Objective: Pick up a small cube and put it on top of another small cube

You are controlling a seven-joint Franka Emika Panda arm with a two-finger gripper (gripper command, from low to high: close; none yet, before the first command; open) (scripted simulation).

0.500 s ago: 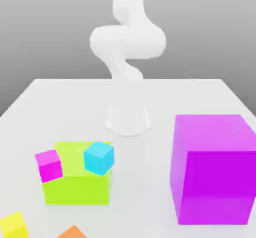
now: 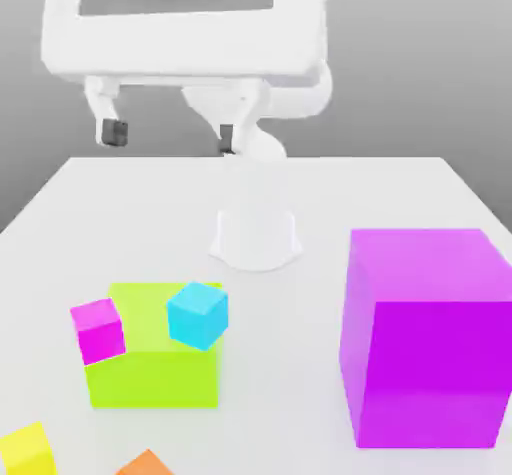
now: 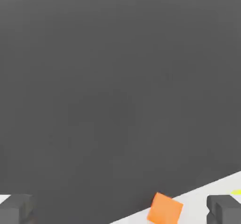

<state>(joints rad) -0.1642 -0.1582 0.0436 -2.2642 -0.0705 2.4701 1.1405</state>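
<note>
My gripper (image 2: 170,135) hangs high above the table's front edge, open, with nothing between its dark fingertips (image 2: 113,131). Well below it, near the front at the exterior view's left, a small cyan cube (image 2: 197,315) and a small magenta cube (image 2: 98,330) rest on a lime block (image 2: 155,368). A small yellow cube (image 2: 27,450) and a small orange cube (image 2: 147,463) sit at the front edge. In the hand view the orange cube (image 3: 164,209) lies on the white table (image 3: 207,197), between the spread grey fingertips (image 3: 226,209).
A large magenta cube (image 2: 425,338) stands on the exterior view's right. The arm's white base (image 2: 257,231) rises from the table's middle, behind the lime block.
The white hand has swung into the top of the exterior view, fingers apart. The cubes have not moved.
</note>
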